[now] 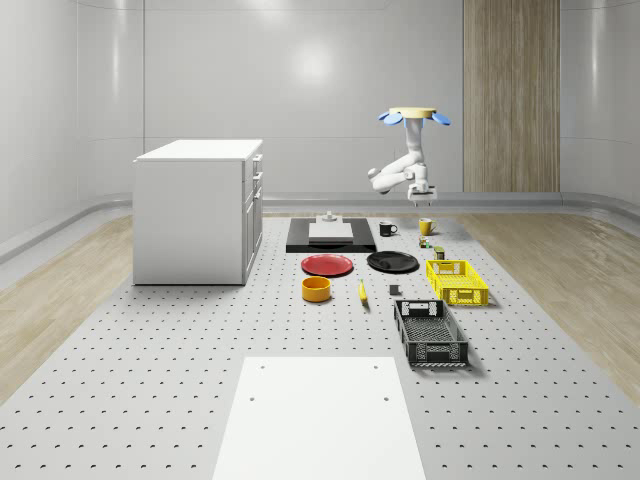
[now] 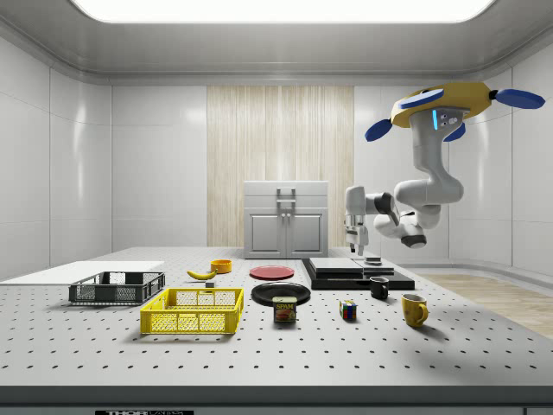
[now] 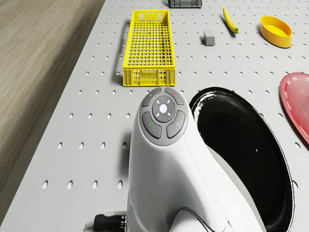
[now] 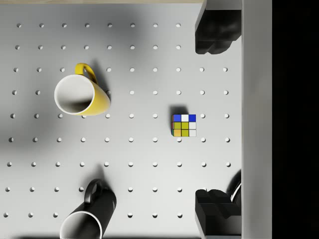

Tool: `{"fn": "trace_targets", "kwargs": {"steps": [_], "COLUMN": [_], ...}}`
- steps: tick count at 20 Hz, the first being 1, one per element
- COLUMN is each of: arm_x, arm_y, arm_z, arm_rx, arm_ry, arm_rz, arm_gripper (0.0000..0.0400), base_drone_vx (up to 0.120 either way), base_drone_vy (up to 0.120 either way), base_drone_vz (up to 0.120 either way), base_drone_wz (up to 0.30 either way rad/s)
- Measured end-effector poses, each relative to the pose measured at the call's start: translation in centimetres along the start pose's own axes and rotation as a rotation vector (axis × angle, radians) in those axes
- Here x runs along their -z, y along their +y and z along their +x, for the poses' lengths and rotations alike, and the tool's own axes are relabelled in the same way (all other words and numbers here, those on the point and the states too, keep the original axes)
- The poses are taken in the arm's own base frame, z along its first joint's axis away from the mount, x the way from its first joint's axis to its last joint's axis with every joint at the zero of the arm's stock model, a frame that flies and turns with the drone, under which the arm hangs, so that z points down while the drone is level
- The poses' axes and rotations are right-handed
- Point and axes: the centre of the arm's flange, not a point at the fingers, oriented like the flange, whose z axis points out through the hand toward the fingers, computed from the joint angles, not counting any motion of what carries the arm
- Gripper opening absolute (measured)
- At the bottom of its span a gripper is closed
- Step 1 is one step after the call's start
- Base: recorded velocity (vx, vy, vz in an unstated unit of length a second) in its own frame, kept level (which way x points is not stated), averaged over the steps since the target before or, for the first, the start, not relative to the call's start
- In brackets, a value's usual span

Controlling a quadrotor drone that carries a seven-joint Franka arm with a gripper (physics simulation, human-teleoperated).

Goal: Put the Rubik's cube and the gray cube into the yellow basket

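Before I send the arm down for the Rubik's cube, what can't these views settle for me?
- The gripper: too small in the side view, and its fingers are cut off in the wrist view by the frame edges and a pale panel.
- Black mug: cut by the wrist view's edge.
- Black basket: cut by the drone view's edge.
- Gray cube: tiny in the whole-scene view.

The setting was a simulated robotics test lab, marked by a perforated gray bench [image 1: 150, 350], bare glossy wall panels [image 1: 300, 90], and a white cabinet [image 1: 196, 210] standing among scattered household props.
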Motion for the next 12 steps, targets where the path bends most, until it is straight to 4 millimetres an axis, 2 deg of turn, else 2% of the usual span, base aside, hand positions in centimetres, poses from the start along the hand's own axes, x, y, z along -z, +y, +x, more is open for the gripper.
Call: {"fn": "trace_targets", "kwargs": {"steps": [1, 10, 11, 12], "arm_x": [0.0, 0.01, 0.01, 0.01], "arm_y": [-0.04, -0.22, -0.23, -0.23], "arm_z": [-0.04, -0.23, -0.23, -0.24], "arm_rx": [0.0, 0.001, 0.001, 0.001], "arm_ry": [0.005, 0.024, 0.024, 0.025], "arm_rz": [-0.004, -0.022, -0.022, -0.023], "arm_gripper": [0.04, 0.04, 0.04, 0.04], "base_drone_vx": [0.08, 0.0, 0.0, 0.0], "base_drone_vy": [0.0, 0.0, -0.12, 0.0], "base_drone_vz": [-0.12, -0.12, -0.12, -0.12], "base_drone_wz": [0.0, 0.0, 0.0, 0.0]}}
